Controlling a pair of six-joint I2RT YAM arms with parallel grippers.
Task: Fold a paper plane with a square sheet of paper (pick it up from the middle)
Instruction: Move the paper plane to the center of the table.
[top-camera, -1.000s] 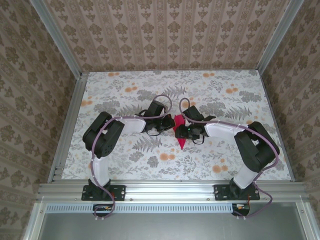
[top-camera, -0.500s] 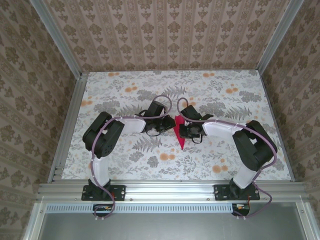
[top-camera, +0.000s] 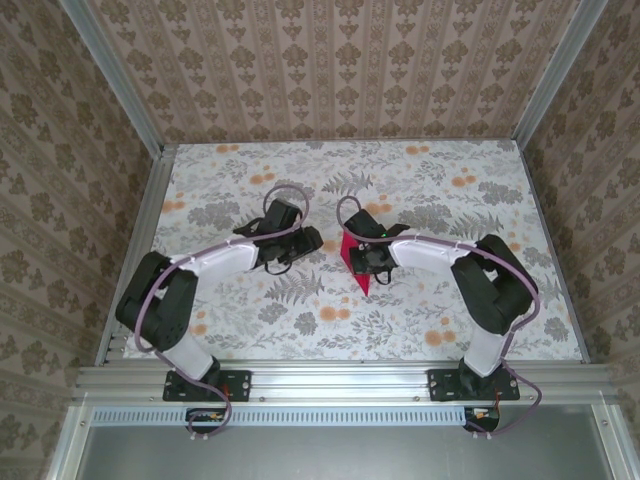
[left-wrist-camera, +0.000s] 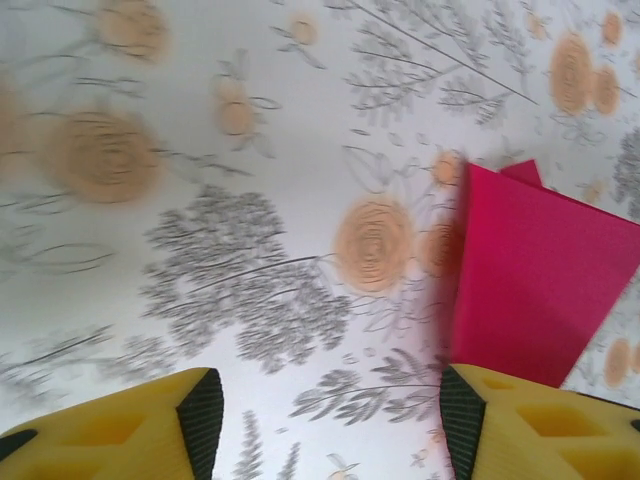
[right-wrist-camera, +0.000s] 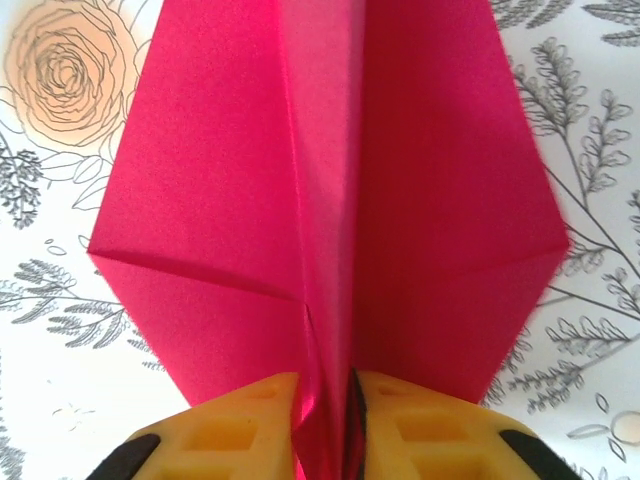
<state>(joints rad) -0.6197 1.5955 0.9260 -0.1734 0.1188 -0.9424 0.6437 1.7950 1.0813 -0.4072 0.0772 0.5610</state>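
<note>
The right fingers (right-wrist-camera: 240, 425) are pinching the raised centre crease of the paper plane (right-wrist-camera: 330, 200), which is lying mid-tabletop (top-camera: 450, 330), nose pointing near. The left fingers (left-wrist-camera: 150, 430) are hanging wide apart just left of it.

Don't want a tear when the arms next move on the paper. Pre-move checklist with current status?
1. Right gripper pinches the centre crease of the folded magenta-red paper dart: ok.
2. Left gripper open, nothing between its jaws: ok.
3. Left gripper apart from the dart, gap in the top view: ok.
4. Wings spread about evenly on both sides of the crease: ok.
5. Dart resting on the floral-patterned table or lifted off it: cannot tell.
</note>
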